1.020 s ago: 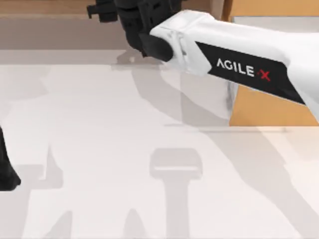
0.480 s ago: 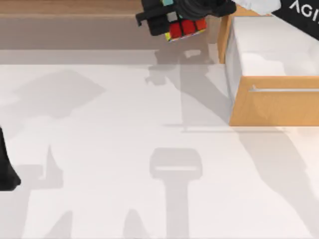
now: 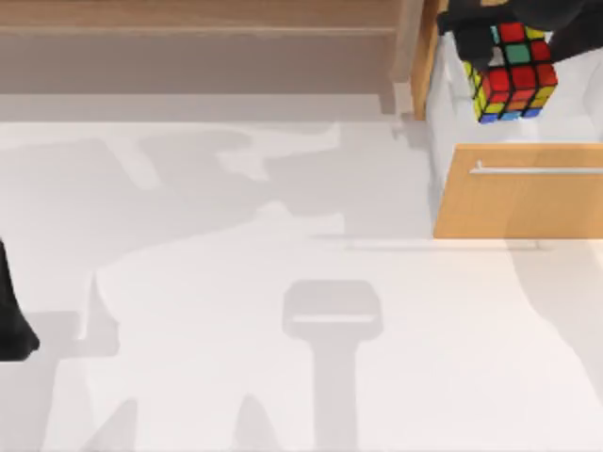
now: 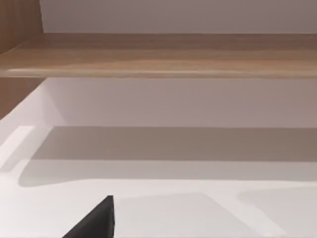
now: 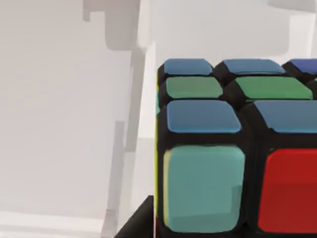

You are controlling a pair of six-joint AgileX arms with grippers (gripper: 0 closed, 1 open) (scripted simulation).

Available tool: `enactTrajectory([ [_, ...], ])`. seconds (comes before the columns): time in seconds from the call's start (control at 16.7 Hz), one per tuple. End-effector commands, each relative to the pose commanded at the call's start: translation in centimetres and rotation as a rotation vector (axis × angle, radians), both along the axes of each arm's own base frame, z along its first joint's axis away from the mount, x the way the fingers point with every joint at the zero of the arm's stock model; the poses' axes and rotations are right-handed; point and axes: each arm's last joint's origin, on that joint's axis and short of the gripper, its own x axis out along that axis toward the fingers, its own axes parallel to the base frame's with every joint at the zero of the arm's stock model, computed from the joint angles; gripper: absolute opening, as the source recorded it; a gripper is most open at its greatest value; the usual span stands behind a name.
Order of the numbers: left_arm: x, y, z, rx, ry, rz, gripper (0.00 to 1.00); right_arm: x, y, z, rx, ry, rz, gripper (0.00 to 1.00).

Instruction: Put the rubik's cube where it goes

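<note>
Top view: rubik's cube (image 3: 510, 72) now carried rightward over open drawer (image 3: 518, 202) | right gripper (image 3: 504, 24) jaws clamped on it | release judged next | left arm (image 3: 11, 311) parked.

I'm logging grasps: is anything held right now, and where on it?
The right gripper holds the rubik's cube by its upper part, above the open drawer.
</note>
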Motion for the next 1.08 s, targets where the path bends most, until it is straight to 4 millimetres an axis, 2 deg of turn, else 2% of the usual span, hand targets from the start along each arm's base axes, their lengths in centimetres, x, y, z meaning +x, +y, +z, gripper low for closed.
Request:
enactTrajectory([
  [0.18, 0.0, 0.0, 0.0, 0.0, 0.0, 0.0, 1.0, 2.4, -4.1, -3.7, 0.022, 0.148, -0.073, 0.0],
  [0.3, 0.0, 0.0, 0.0, 0.0, 0.0, 0.0, 1.0, 3.5, -5.7, -6.5, 0.037, 0.233, -0.1, 0.0],
  [0.42, 0.0, 0.0, 0.0, 0.0, 0.0, 0.0, 1.0, 4.1, -6.3, -8.7, 0.049, 0.296, -0.111, 0.0],
  [0.54, 0.0, 0.0, 0.0, 0.0, 0.0, 0.0, 1.0, 4.2, -6.4, -9.4, 0.052, 0.319, -0.113, 0.0],
  [0.78, 0.0, 0.0, 0.0, 0.0, 0.0, 0.0, 1.0, 4.2, -6.4, -9.4, 0.052, 0.319, -0.113, 0.0],
  [1.08, 0.0, 0.0, 0.0, 0.0, 0.0, 0.0, 1.0, 4.2, -6.4, -9.4, 0.052, 0.319, -0.113, 0.38],
])
